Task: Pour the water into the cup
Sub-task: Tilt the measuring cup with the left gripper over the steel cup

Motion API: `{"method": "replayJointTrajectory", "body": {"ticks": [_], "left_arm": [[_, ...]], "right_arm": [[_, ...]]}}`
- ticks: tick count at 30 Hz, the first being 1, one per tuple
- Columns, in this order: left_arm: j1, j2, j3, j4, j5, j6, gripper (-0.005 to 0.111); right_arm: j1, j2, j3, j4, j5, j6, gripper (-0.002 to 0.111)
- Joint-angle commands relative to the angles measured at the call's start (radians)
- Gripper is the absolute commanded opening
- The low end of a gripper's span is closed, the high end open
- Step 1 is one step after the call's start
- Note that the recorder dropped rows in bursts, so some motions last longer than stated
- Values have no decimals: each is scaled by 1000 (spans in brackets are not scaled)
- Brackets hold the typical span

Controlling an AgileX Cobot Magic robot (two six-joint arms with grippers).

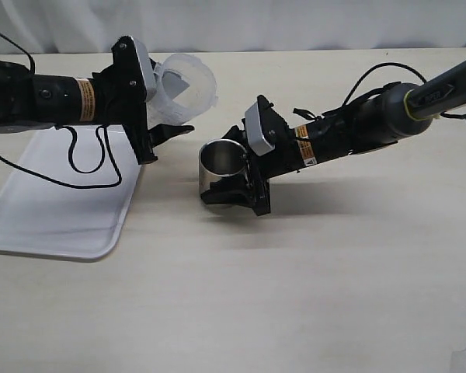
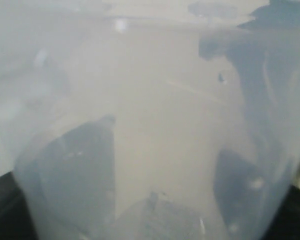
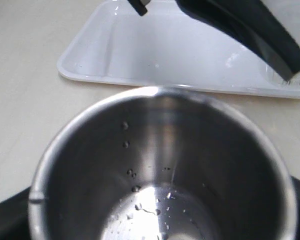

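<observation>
White tray (image 1: pixel 54 210) lies nearest us on the pale surface (image 1: pixel 311 295), at left. Just right of it the right gripper's (image 1: pixel 229 186) fingers pinch the steel cup (image 1: pixel 221 162), mouth up, low at the surface, with only droplets of water (image 3: pixel 140 205) on its shiny inside. The left gripper's (image 1: pixel 169 116) fingers clamp the translucent beaker (image 1: pixel 186 85), raised and tipped mouth-outward, left of the cup and apart from it; we cannot make out liquid inside it.
</observation>
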Motion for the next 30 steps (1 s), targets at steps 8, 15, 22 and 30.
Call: {"method": "replayJointTrajectory", "body": {"ticks": [8,15,22,30], "left_arm": [[-2,-10,-8,-90,-19,150,0],[-2,-10,-8,-90,-19,199,0],[-54,-10,-8,-141,31,298,0],[-83,-10,-8,-210,70,339,0]], "right_arm": [[1,-4,-1,30,-27,-14,4],[1,7,-1,28,7,-38,4],[1,10,-1,17,15,-40,4],[1,10,-1,2,23,-13,4]]}}
